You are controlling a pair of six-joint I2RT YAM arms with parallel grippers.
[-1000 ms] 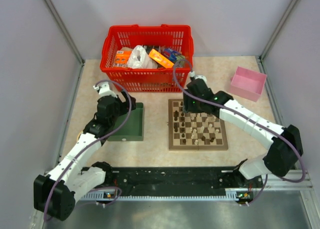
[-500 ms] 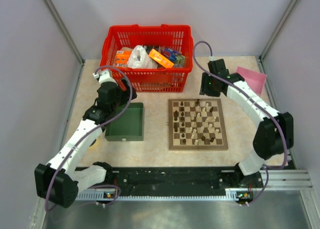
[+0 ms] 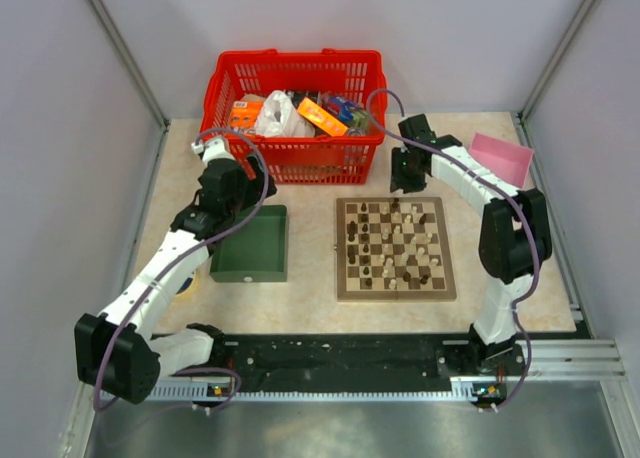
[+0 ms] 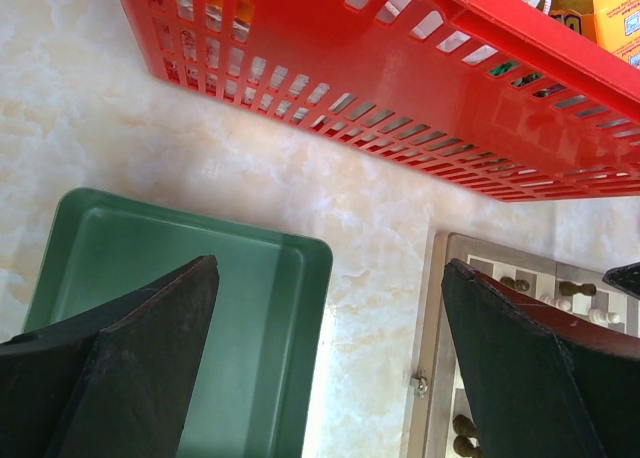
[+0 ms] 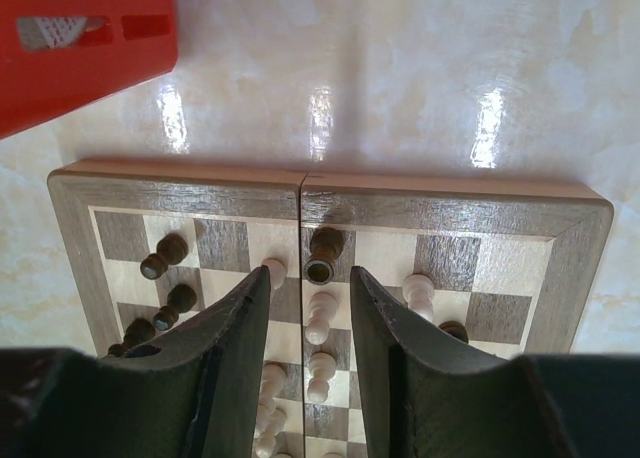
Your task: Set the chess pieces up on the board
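1. The chess pieces (image 3: 395, 248), some dark brown and some pale tan, are being shown standing mixed together across the squares of the board (image 3: 396, 295).
2. The board is being shown lying flat at the middle of the worktop (image 3: 311, 268). A green tray (image 3: 258, 246) is sitting to its left and a red basket (image 3: 290, 164) is sitting behind both.
3. The right gripper (image 5: 311, 274) is being held above the far edge of the board, pointing down at it. Its fingers (image 5: 232, 358) are being held a narrow gap apart and are clamped on nothing.
4. In the right wrist view, a pale piece (image 5: 318, 318) is being framed in that gap, with bare board showing on each side of it. A dark piece (image 5: 322, 255) is standing just past the fingertips, on the far row of squares. More dark pieces (image 5: 165, 256) are standing toward one side of the board.
5. The left gripper (image 4: 330, 270) is being held over the far end of the green tray, near the front wall of the red basket. Its fingers are spread wide apart, with nothing between them.
6. The red basket is being shown filled with packets and a white bag. A pink tray (image 3: 497, 168) is sitting at the far right of the worktop, well apart from the board.
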